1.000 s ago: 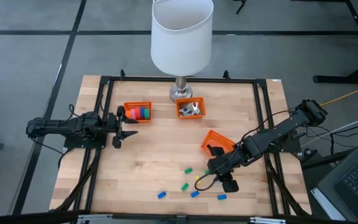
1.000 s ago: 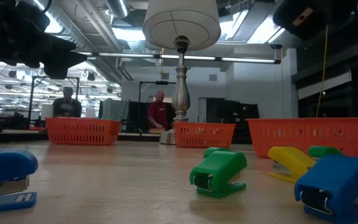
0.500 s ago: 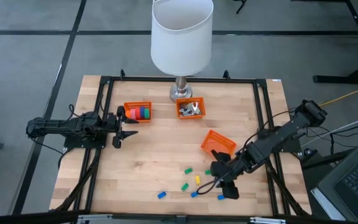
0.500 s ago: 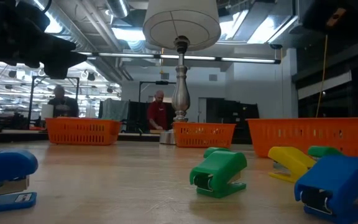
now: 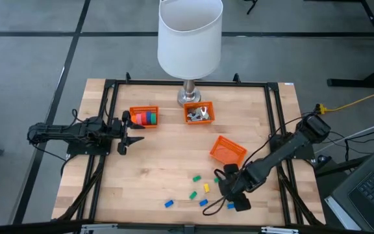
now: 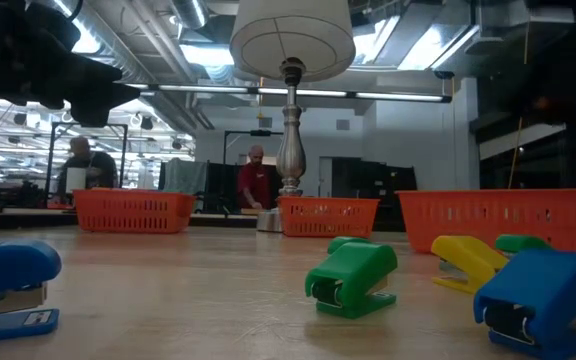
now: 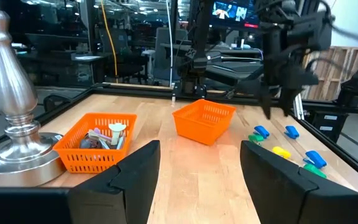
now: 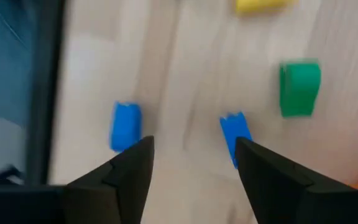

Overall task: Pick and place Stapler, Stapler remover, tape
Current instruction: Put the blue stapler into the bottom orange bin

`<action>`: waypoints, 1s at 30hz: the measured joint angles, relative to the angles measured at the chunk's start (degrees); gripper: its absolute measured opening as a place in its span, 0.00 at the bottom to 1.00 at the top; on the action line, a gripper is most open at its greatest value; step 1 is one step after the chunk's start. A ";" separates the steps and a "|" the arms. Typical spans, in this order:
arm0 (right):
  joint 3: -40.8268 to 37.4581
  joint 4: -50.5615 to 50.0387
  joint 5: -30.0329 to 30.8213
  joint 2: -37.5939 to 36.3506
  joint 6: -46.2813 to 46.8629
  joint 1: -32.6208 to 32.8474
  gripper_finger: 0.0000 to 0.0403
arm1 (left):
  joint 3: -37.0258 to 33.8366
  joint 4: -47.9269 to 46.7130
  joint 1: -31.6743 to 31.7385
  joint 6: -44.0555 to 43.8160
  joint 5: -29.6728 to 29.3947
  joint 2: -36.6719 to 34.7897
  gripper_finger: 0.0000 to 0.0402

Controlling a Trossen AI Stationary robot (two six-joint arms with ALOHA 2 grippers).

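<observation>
Near the table's front right, our right gripper (image 5: 234, 197) hovered with fingers apart, holding nothing, over a small blue stapler (image 8: 235, 138). We judged it light, rigid and smooth, best pinched across its sides. Our left gripper (image 5: 134, 130) waited open, far left.

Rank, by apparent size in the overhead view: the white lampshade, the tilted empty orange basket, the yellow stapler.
1. White lampshade, though nearer the camera.
2. Tilted orange basket.
3. Yellow stapler.

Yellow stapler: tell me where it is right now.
In the high view the yellow stapler lies on the table's near right part, between two green staplers, just left of the right gripper.
</observation>
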 joint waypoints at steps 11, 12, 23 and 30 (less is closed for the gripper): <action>-0.02 -4.08 9.01 2.08 -6.28 -0.08 0.52 | 0.00 0.00 0.00 0.00 0.02 0.00 0.54; -0.02 -4.18 9.00 2.08 -6.33 -0.09 0.52 | 0.00 0.00 0.00 0.00 0.02 0.00 0.54; -0.02 -4.34 9.01 2.08 -9.09 -0.59 0.52 | 0.00 0.00 0.00 0.00 0.01 0.00 0.54; 0.00 -4.13 8.75 4.12 -9.09 -0.59 0.52 | 0.00 0.00 0.00 0.00 0.02 0.00 0.54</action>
